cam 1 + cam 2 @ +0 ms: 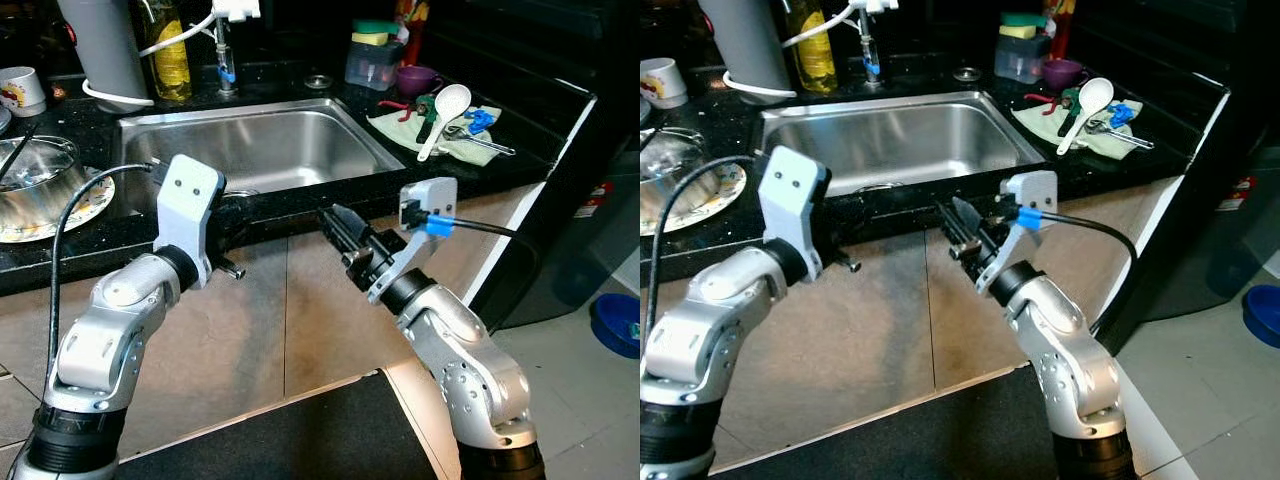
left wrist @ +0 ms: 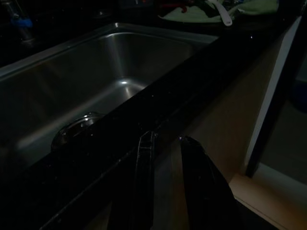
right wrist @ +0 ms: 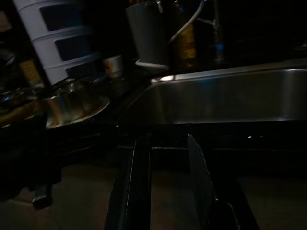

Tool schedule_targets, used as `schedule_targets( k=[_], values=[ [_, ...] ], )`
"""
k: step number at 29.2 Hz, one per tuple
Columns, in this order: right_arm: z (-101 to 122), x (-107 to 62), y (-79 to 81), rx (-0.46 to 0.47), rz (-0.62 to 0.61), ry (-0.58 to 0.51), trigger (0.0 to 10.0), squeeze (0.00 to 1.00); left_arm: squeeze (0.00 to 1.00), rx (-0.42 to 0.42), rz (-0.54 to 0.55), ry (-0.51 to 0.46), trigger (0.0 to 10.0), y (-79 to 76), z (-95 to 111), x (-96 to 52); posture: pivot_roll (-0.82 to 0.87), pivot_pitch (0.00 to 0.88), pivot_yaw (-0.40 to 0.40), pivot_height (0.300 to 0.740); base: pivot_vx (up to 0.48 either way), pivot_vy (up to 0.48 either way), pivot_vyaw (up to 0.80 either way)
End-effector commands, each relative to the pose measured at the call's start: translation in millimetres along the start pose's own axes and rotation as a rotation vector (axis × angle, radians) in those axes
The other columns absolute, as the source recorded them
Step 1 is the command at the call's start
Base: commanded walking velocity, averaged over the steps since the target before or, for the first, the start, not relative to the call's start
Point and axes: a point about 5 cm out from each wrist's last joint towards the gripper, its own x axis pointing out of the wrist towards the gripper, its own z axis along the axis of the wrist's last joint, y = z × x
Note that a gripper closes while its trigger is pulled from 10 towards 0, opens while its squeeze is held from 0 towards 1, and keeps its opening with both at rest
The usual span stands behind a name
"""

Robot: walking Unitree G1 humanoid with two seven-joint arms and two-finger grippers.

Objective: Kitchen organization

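Standing before the sink, both arms raised in front of its front edge. Left gripper just below the front rim of the sink, fingers parted, nothing between them. Right gripper also in front of the sink, toward its right corner, fingers apart and empty too.

No single task thing marked out. Most likely candidates: white spoon lying on the green cloth to the right of the sink, and metal bowl resting on the plate to the left of the sink. Neither touched by any gripper.

Possible trouble from here:
- Lifting either gripper straight up, probably a knock against the black counter edge in front of the sink, because both sit lower than this edge and very near to it.
- Reaching to the left of the sink, danger of pushing the bowl so that the plate under it slides or tips.
- Reaching to the right of the sink, danger of dragging the cloth and scattering the small tools on it.

Hard to make out: both wrist views very dark. Left fingertips hidden behind the white wrist housing in the head views. Bowl, plate and a mug cut off beyond the left of the sink. Small tools on the cloth too tangled to name.
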Motion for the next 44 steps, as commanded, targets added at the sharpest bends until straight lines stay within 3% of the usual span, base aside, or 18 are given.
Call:
schedule_targets(
  k=[1,3,7,10,13,14,18,19,20,22,24,25,28,33,35,41,44],
  values=[
    [-14.9,-4.2,1.4,0.028,0.046,0.085,10.0,0.0,0.0,0.008,-0.029,0.05,10.0,-4.4,-8.7,-4.0,-0.01,0.152,-0.027,0.74,0.0,0.0,0.0],
    [-22.8,-7.7,2.0,0.034,0.072,0.136,10.0,0.0,0.0,0.011,-0.059,0.054,10.0,-7.5,-11.2,-6.2,-0.01,0.152,-0.027,0.74,0.0,0.0,0.0],
    [-52.7,-30.2,-3.7,0.016,0.142,0.303,10.0,0.0,0.0,-0.005,-0.315,0.088,10.0,-30.2,-31.3,-28.5,-0.01,0.155,-0.029,0.74,0.0,0.0,0.0],
    [-56.8,-34.1,-5.8,0.018,0.141,0.326,10.0,0.0,0.0,-0.007,-0.344,0.109,10.0,-32.9,-35.7,-32.6,-0.01,0.155,-0.029,0.74,0.0,0.0,0.0],
    [-74.5,-50.8,-11.2,0.032,0.126,0.421,10.0,0.0,0.0,-0.038,-0.498,0.21,10.0,-51.9,-51.8,-51.9,-0.01,0.16,-0.027,0.74,0.0,0.0,0.0],
    [-86.4,-59.0,-13.9,0.023,0.104,0.491,10.0,0.0,0.0,-0.035,-0.521,0.283,10.0,-57.4,-63.1,-57.7,-0.01,0.16,-0.027,0.74,0.0,0.0,0.0],
    [-94.2,-64.6,-15.6,0.016,0.09,0.538,10.0,0.0,0.0,-0.029,-0.527,0.331,10.0,-60.2,-70.6,-61.1,-0.01,0.16,-0.027,0.74,0.0,0.0,0.0],
    [-127.3,-85.0,-23.0,-0.007,-0.011,0.697,10.0,0.0,0.0,-0.019,-0.388,0.461,10.0,-63.3,-105.8,-64.3,-0.01,0.162,-0.024,0.74,0.0,0.0,0.0],
    [-127.3,-85.0,-23.0,-0.007,-0.011,0.697,10.0,0.0,0.0,-0.019,-0.388,0.461,10.0,-63.3,-105.8,-64.3,-0.01,0.162,-0.024,0.74,0.0,0.0,0.0],
    [-163.0,-108.6,-22.7,-0.014,-0.085,0.814,10.0,0.0,0.0,-0.009,-0.208,0.588,10.0,-69.0,-151.2,-73.7,-0.01,0.162,-0.024,0.74,0.0,0.0,0.0],
    [-180.1,-117.8,-18.2,0.021,-0.113,0.82,10.0,0.0,0.0,0.006,-0.137,0.647,10.0,-74.8,-176.6,-83.0,-0.02,0.161,-0.028,0.74,0.0,0.0,0.0],
    [-180.1,-117.8,-18.2,0.021,-0.113,0.82,10.0,0.0,0.0,0.006,-0.137,0.647,10.0,-74.8,-176.6,-83.0,-0.02,0.161,-0.028,0.74,0.0,0.0,0.0],
    [-211.9,-130.0,-15.4,0.135,-0.232,0.778,10.0,0.0,0.0,-0.029,-0.014,0.683,10.0,-76.6,-207.9,-93.4,-0.03,0.158,-0.029,0.74,0.0,0.0,0.0],
    [-235.8,-147.0,-19.3,0.137,-0.381,0.843,10.0,0.0,0.0,-0.022,0.017,0.736,10.0,-83.9,-233.1,-102.8,-0.02,0.156,-0.042,0.74,0.0,0.0,0.0],
    [-241.2,-151.6,-19.8,0.138,-0.425,0.848,10.0,0.0,0.0,-0.082,0.044,0.78,10.0,-89.4,-250.2,-115.2,-0.03,0.155,-0.046,0.74,0.0,0.0,0.0],
    [-251.4,-161.8,-16.9,0.173,-0.436,0.891,10.0,0.0,0.0,-0.169,0.167,0.83,10.0,-82.1,-266.6,-130.3,-0.03,0.156,-0.042,0.74,0.0,0.0,0.0],
    [-255.4,-165.5,-18.4,0.154,-0.465,0.879,10.0,0.0,0.0,-0.198,0.167,0.776,10.0,-84.7,-266.7,-130.7,-0.03,0.154,-0.046,0.74,0.0,0.0,0.0]
  ],
)
